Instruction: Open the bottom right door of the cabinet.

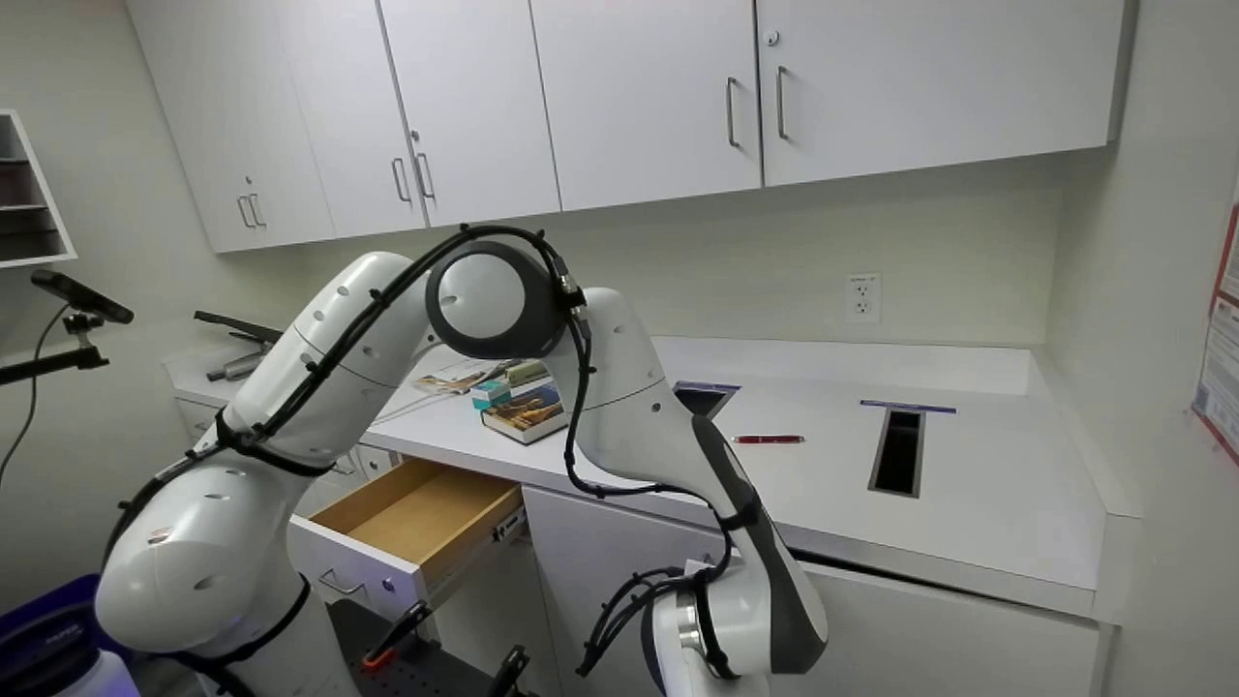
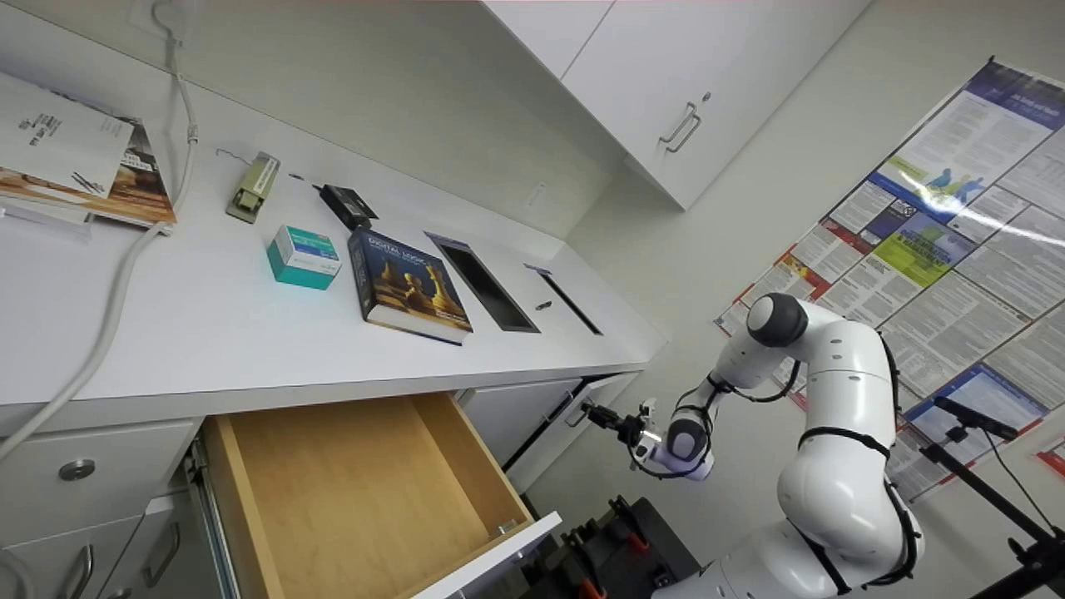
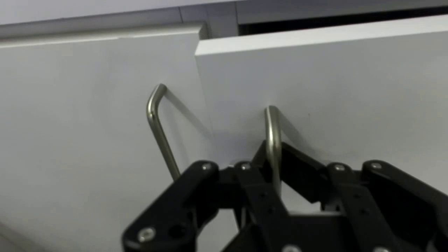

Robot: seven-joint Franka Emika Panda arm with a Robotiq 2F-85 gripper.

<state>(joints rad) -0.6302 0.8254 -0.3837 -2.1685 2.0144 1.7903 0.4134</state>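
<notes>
Wall cabinets (image 1: 639,97): white, up top in both exterior views!
Wall (image 2: 666,274): pale, and we've posters (image 2: 915,241), far right!

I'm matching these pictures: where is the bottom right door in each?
In an exterior view: right door at bottom right, under the counter.
In an exterior view: right door below centre, right of the open drawer.
In the wrist view: right door at right, partly behind the gripper.
Landmark in all three: left door.

The flat, rectangular bottom right door (image 3: 350,91) is plain white, its slim bent metal handle (image 3: 272,133) silver; the two-fingered gripper (image 3: 274,154) black; the boxy wooden drawer (image 2: 349,491) light tan, white-fronted; the thick rectangular book (image 2: 409,287) dark blue with golden chess pieces (image 2: 416,293); the small cardboard carton (image 2: 304,259) white over teal
</notes>
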